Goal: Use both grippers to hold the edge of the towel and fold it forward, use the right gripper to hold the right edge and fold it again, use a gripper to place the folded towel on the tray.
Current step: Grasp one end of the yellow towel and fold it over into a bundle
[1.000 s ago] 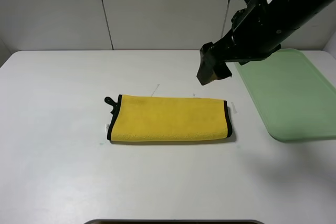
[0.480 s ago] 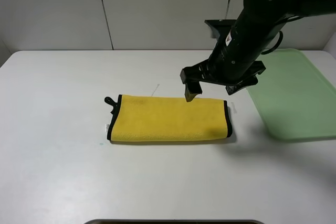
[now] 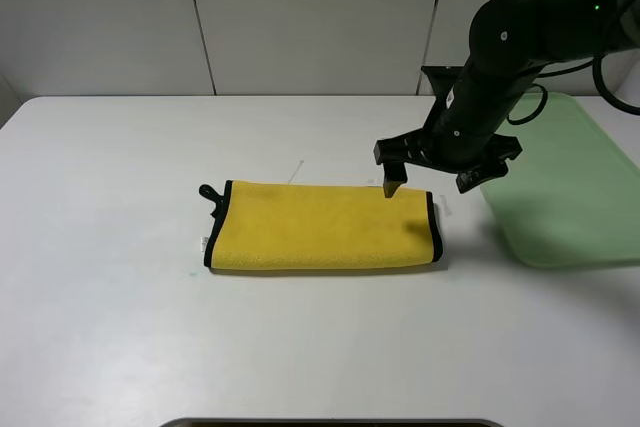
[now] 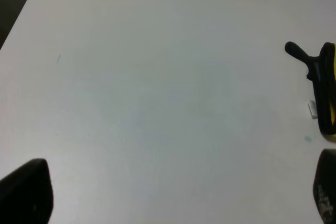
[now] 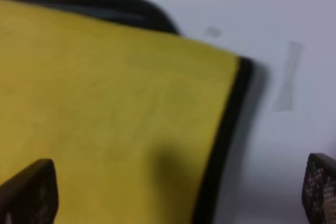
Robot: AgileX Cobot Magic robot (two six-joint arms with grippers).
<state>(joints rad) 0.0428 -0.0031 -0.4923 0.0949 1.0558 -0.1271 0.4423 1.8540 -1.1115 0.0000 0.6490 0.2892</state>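
The towel (image 3: 320, 227) lies on the white table as a long yellow rectangle, folded over once, with black piping at both short ends. My right gripper (image 3: 432, 185) hangs open just above its right end, one finger over the cloth and the other beyond the edge. In the right wrist view the towel (image 5: 115, 114) and its black edge (image 5: 223, 145) fill only part of the space between the spread fingertips (image 5: 26, 192). The pale green tray (image 3: 570, 197) lies at the right. My left gripper (image 4: 176, 192) is open over bare table, with the towel's black loop (image 4: 299, 53) off to one side; the exterior high view does not show it.
A small white label (image 4: 312, 109) sticks out beside the towel's left edge. A dark object (image 3: 330, 423) sits at the table's front edge. Grey wall panels stand behind the table.
My right arm has swung down and back from above the tray's corner, bringing the open gripper low over the towel's right end. The towel has not moved.
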